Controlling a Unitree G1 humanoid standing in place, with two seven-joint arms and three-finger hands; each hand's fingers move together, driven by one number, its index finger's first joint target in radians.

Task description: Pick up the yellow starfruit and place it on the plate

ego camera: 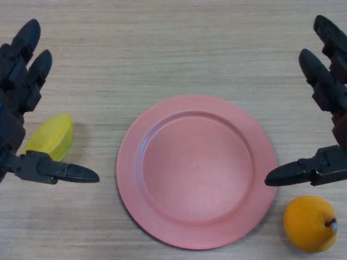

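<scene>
- the yellow starfruit (51, 136) is seen lying on the wooden table (173, 49), just beside the left rim of the pink plate (196, 171) and not touching it; nothing is held on the plate.
- the left hand (19, 103) is shown with its fingers (32, 65) straight and spread and the thumb stretched out below the fruit; nothing is grasped. part of the starfruit is hidden behind this hand.
- the right hand (328, 108) is shown at the far right edge, released in the same way, its thumb pointing toward the plate's rim.
- an orange (310, 223) is seen near the right hand, just off the plate's lower right rim; it is not part of the task.
- the starfruit is judged to be light, fairly firm and waxy, so some slipping is to be expected; its ridges could be bruised if squeezed hard.
- a hold across the broad middle is judged best, with the thumb set in a groove on one side and the fingers on the opposite side.
- the pick-up is judged not yet begun; the left hand is the nearer one.
</scene>
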